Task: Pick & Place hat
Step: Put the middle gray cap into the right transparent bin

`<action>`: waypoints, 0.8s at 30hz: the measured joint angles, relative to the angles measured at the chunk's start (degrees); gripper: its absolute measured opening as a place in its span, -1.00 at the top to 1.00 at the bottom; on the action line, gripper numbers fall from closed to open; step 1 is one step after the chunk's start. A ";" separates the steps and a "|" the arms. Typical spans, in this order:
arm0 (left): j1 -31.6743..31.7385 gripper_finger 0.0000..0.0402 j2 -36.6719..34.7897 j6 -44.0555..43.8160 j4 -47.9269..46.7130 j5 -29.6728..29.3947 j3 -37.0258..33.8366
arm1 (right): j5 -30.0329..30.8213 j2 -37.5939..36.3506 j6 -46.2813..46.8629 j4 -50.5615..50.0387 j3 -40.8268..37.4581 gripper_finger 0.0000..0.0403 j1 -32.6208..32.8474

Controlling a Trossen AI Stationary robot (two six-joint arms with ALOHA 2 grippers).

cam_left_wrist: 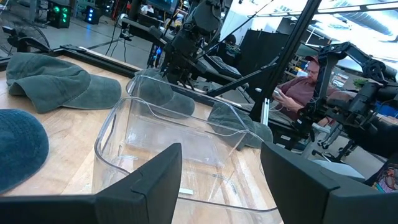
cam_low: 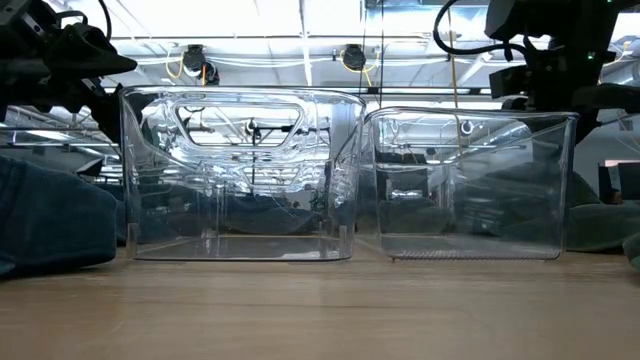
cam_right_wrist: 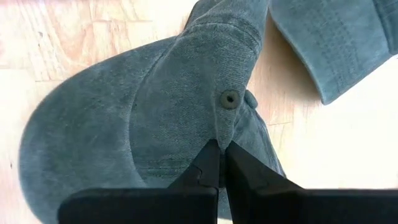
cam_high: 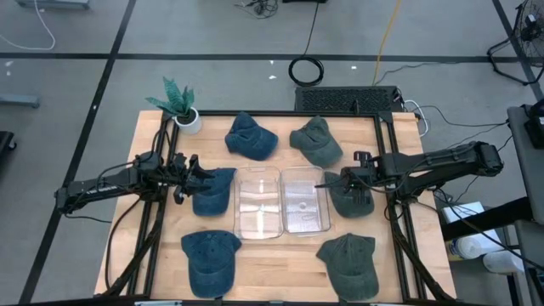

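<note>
Six caps lie on the wooden table, three blue on the left and three green on the right. My right gripper is shut on the middle green hat, just right of the clear bins. My left gripper is open at the left edge of the middle blue hat. That blue hat lies on the table and is hidden in the left wrist view. My right gripper pinches a raised fold of the green hat's crown, just below a small eyelet, between its two fingers. The fingers come from above, pointing down. The hat's crown and brim lie on the table.
Two clear plastic bins stand side by side at the table's middle. A potted plant stands at the far left corner. Other caps lie far and near. A seated person shows beyond the table.
</note>
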 joint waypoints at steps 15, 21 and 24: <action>0.02 -0.13 0.02 0.00 0.00 0.00 0.00 | 0.03 -3.54 3.69 -1.50 3.18 1.00 0.00; 0.02 -0.13 0.01 0.00 0.00 0.01 0.00 | 0.05 -6.44 5.37 -3.20 4.08 1.00 0.00; 0.02 -0.13 0.00 0.00 0.00 0.01 0.00 | 0.06 -8.09 5.37 -3.34 4.24 1.00 0.00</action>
